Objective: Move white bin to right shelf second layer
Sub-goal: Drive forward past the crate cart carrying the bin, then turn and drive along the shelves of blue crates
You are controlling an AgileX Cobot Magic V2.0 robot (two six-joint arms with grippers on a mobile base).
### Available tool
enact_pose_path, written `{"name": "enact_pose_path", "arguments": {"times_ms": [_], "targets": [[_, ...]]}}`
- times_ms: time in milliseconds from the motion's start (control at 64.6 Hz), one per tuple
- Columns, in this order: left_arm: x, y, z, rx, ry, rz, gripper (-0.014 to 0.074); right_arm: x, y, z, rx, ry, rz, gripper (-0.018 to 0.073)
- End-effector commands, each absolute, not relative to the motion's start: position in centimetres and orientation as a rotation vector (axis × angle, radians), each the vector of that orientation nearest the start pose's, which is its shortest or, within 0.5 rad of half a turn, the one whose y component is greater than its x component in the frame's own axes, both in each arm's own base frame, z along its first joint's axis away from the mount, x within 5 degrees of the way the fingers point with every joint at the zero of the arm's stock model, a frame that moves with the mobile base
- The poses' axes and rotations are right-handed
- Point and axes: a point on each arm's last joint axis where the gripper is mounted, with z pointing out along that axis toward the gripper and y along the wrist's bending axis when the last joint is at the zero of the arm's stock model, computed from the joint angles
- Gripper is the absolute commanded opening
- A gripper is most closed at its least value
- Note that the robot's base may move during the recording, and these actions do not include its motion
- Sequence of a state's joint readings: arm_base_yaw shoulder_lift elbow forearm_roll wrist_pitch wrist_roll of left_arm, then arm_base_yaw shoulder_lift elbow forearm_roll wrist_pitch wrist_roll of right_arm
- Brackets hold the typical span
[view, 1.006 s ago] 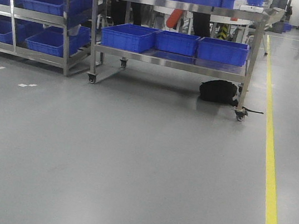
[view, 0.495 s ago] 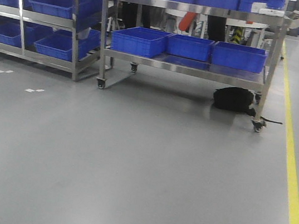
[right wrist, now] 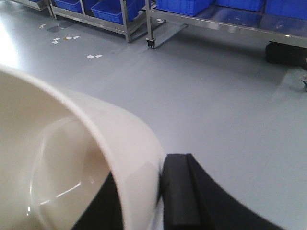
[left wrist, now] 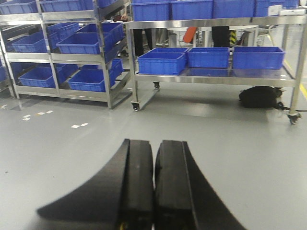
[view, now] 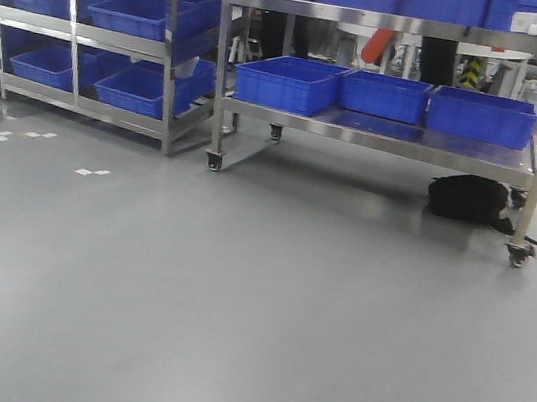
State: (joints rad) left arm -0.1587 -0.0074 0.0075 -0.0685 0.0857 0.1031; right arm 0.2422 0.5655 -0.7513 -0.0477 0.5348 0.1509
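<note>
Front view: a wheeled steel table (view: 396, 23) carries blue crates (view: 288, 81) on its lower level; a black bag (view: 466, 198) lies on the floor (view: 232, 307) under its right end.
Left wrist view: the left pincer (left wrist: 154, 144) is clenched, empty.
Right wrist view: the right pincer (right wrist: 144, 184) grips the rim of the white bin (right wrist: 62, 158) above the floor.

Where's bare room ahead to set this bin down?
Bare steel shows only on the cart's lower shelf, a strip in front of the middle and right blue crates. The rack beside it is packed with crates. The grey floor before the cart is open, apart from the black bag under its right end.
</note>
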Motion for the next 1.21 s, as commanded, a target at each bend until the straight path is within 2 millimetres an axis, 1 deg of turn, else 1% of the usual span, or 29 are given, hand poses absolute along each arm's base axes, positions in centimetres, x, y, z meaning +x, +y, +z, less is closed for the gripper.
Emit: {"name": "enact_pose_path", "arguments": {"times_ms": [0,1192], "targets": [[5.57,-0.92,19.94,0.142,1.501,-0.11,0.0085,10.47,2.32,39.09,-0.1,1.707,0.232,0.0048],[5.57,-0.92,19.94,0.142,1.501,-0.11,0.0085,10.47,2.32,39.09,-0.1,1.707,0.232,0.0048]]}}
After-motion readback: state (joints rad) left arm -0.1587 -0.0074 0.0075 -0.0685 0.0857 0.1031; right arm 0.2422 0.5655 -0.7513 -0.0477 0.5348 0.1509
